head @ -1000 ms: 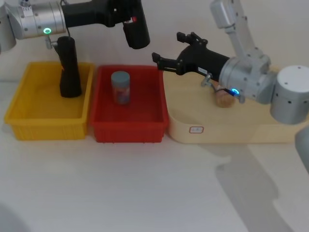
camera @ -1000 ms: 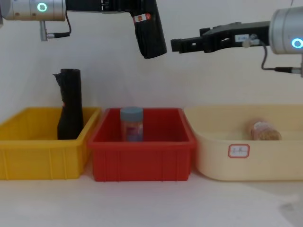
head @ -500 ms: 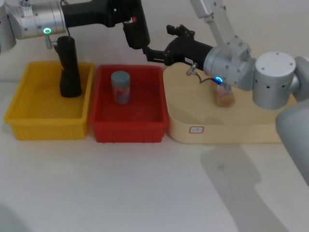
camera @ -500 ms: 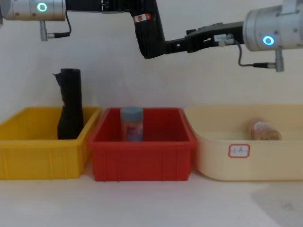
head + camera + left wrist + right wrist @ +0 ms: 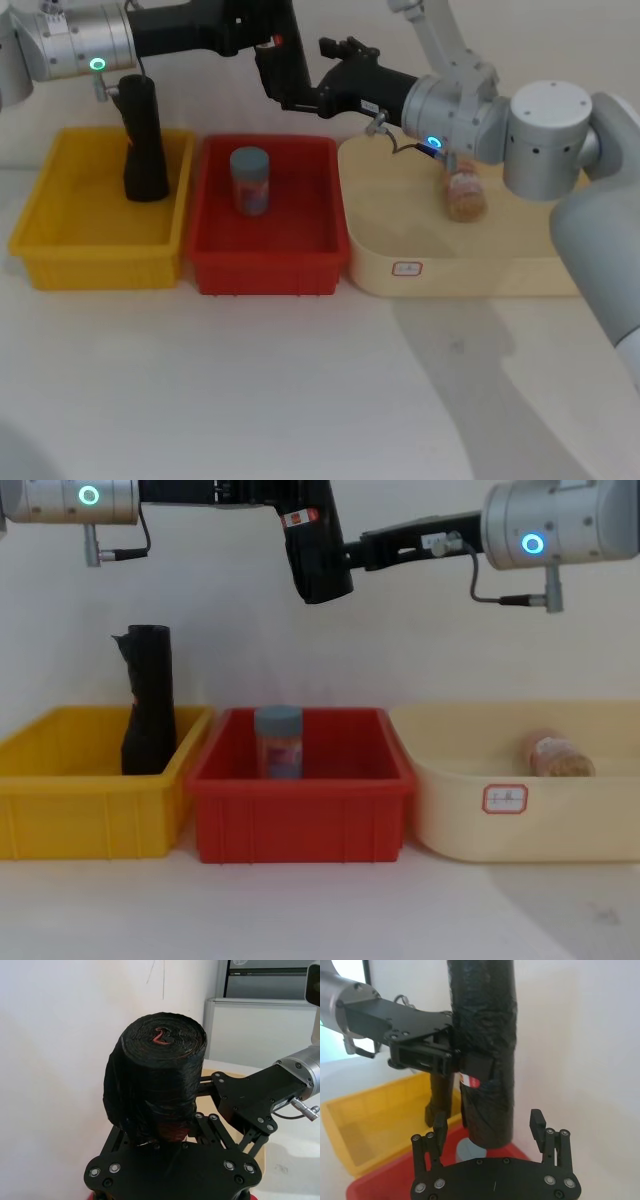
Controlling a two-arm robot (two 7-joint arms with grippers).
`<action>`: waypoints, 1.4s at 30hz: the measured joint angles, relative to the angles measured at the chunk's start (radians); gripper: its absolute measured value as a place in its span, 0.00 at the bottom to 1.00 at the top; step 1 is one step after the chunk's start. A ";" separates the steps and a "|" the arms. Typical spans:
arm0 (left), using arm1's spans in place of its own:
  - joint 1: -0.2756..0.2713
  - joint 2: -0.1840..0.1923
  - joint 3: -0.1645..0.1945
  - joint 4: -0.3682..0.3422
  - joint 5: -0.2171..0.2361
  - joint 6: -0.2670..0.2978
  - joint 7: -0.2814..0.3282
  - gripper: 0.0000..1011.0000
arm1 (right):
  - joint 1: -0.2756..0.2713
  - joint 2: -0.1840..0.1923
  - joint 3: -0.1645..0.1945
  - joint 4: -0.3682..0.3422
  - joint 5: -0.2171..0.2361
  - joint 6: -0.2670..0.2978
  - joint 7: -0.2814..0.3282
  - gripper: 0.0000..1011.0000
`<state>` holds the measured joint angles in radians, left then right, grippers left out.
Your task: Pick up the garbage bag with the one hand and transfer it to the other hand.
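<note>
Left pincer point(image 5: 268, 42) grips the bag point(image 5: 284, 74) aloft; the open right pincer point(image 5: 307, 76) straddles its lower end. Handover not yet done.

My left gripper point(image 5: 270, 35) is clamped around the middle of the garbage bag point(image 5: 287, 72), which it holds high above the far edge of the table point(image 5: 300, 380). Its arm lies level, coming in from the left, and the left wrist point(image 5: 75, 45) shows a green ring. My right gripper point(image 5: 489, 1122) reaches in from the right at nearly the same height, pointing left. Its fingers point(image 5: 440, 1127) are spread, one on each side of the bag's lower part, with a gap on both sides in the right wrist view. The right wrist point(image 5: 450, 100) glows blue, and the right arm point(image 5: 548, 140) bends back behind it toward the table's right edge.
</note>
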<state>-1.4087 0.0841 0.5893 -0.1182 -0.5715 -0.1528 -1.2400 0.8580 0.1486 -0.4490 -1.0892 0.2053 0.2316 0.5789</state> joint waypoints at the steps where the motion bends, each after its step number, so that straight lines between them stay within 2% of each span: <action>1: 0.000 0.000 0.000 0.000 0.000 0.000 0.000 0.40 | 0.004 -0.002 -0.001 0.005 0.003 0.001 0.005 0.99; 14: -0.001 0.000 0.000 0.001 0.000 -0.001 -0.001 0.40 | 0.077 -0.034 -0.029 0.109 0.015 -0.004 0.042 0.99; 26: -0.001 0.000 0.000 0.002 0.000 -0.001 -0.001 0.40 | 0.154 -0.075 -0.066 0.248 -0.001 -0.055 0.050 0.99; 38: -0.001 0.000 0.000 0.002 0.000 -0.001 -0.001 0.40 | 0.207 -0.106 -0.087 0.353 -0.015 -0.104 0.046 0.99; 42: -0.001 0.000 0.000 0.002 0.000 -0.001 0.000 0.40 | 0.219 -0.113 -0.091 0.377 -0.018 -0.115 0.043 0.92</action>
<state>-1.4095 0.0838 0.5891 -0.1165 -0.5713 -0.1534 -1.2404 1.0769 0.0354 -0.5403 -0.7123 0.1872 0.1162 0.6224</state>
